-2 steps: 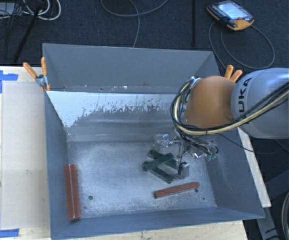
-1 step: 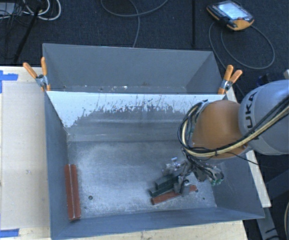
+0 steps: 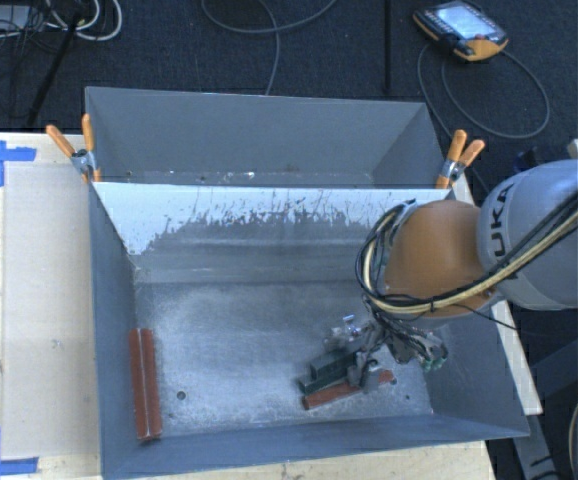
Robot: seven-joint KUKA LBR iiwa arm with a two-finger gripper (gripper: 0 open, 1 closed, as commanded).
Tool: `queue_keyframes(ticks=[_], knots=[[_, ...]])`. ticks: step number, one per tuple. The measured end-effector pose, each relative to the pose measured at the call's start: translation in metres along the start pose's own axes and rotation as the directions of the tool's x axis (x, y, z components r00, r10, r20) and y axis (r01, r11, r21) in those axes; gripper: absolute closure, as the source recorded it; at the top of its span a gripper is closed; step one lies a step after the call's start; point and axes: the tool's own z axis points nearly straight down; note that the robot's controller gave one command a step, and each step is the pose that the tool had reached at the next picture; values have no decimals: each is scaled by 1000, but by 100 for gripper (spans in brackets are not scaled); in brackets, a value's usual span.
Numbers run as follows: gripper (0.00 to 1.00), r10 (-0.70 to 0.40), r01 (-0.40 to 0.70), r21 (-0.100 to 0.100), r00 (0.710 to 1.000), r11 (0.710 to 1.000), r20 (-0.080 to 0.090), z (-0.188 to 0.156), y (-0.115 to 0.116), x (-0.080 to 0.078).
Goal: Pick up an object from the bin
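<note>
Arm link (image 3: 541,253) at right of frame is showing a rounded silver-grey shell with dark lettering (image 3: 496,218), partly readable as KUKA. Orange-brown domed cover (image 3: 437,253) is capping the wrist. Black, yellow and white cables (image 3: 377,258) are looping round it. Below, the claw (image 3: 366,358) is looking dark, with silvery hardware.

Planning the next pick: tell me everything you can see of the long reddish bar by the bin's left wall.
The reddish-brown bar is long, narrow and straight, matte, with a lengthwise seam. It lies flat on the bin floor along the foot of the left wall, with nothing else touching it, far from the gripper.
</note>
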Motion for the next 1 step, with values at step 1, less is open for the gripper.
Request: queue_keyframes(ticks=[1], knots=[[100, 20, -20, -4, 1000, 1000, 1, -135, -14, -7]])
